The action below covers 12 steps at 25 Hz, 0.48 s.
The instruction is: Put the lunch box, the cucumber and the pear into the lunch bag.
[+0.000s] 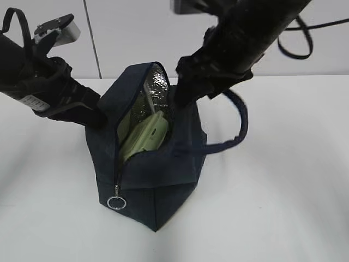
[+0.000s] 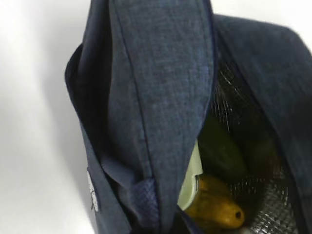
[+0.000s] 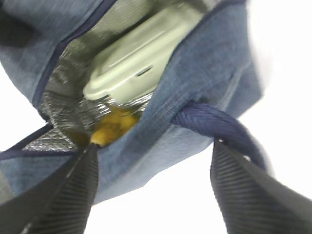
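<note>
Where white table point(image 1: 283, 191) spreads — lunch bag point(image 1: 163, 180), upright

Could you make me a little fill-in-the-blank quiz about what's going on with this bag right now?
1. The pale green lunch box sits ____ the navy bag.
2. In the left wrist view, the yellow fruit lying below the cucumber is a ____.
3. The bag's lining has the colour ____.
4. The metal ring hangs at the ____ end of the zipper.

Missing words: inside; pear; silver; lower
</note>
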{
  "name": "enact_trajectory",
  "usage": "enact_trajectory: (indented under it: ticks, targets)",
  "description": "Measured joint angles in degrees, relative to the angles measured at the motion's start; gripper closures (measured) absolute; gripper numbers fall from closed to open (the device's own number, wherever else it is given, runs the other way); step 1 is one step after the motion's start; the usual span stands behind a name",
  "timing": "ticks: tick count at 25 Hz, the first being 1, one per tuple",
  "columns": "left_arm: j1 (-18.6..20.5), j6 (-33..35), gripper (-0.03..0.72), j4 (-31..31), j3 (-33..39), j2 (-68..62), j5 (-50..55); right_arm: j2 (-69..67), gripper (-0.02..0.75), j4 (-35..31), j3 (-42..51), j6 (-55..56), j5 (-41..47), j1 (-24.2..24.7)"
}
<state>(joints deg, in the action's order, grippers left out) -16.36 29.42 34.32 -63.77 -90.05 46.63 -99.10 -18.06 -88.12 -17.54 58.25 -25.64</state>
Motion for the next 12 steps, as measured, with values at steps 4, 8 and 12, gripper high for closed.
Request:
enact_trajectory:
  ticks: [4,8,12]
  targets:
    - [0.0,0.0,0.687,-0.07,0.0,0.0,0.25,5.19,0.181,1.94,1.6,0.83,-1.06,1.38]
    - [0.0,0.0,0.687,-0.09,-0.07,0.0,0.3,11.44,0.194,0.66,9.2,1.16,-8.28,1.47]
    - [0.0,0.0,0.687,-0.13,-0.07,0.0,0.3,18.95,0.241,-5.4,21.64,-1.91,-20.21,1.36]
